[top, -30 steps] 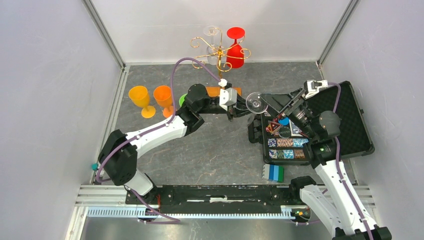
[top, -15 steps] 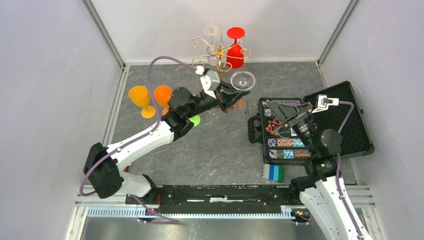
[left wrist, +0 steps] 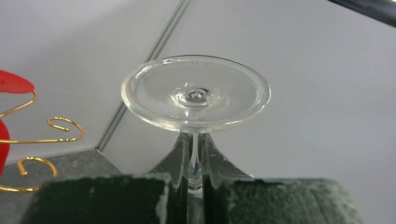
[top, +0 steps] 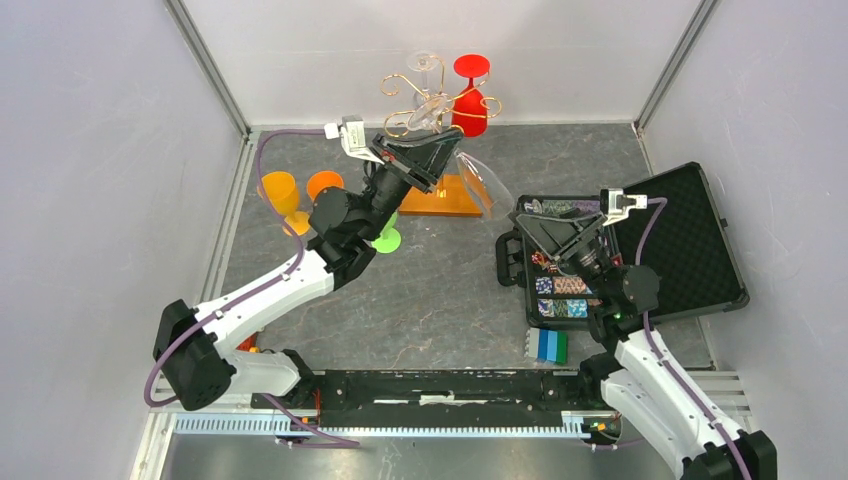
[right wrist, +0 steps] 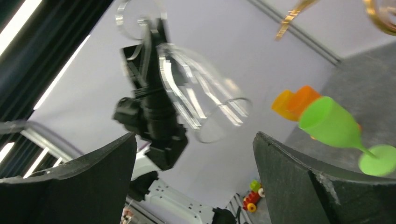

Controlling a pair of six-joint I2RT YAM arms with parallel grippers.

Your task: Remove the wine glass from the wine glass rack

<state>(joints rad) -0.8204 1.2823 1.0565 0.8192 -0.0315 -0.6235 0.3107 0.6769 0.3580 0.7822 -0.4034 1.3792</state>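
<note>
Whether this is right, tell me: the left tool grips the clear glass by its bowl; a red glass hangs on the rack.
Not the bowl: the left tool grips the clear glass by its stem, as the left wrist view shows. A red glass does hang on the rack.

Clear wine glass point(top: 482, 186) tilted beside rack point(top: 450, 201)

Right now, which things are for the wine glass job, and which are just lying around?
For the job: clear wine glass, held by the left tool; wine glass rack.
Just lying around: orange glasses, green glass, black case, blue block.
</note>
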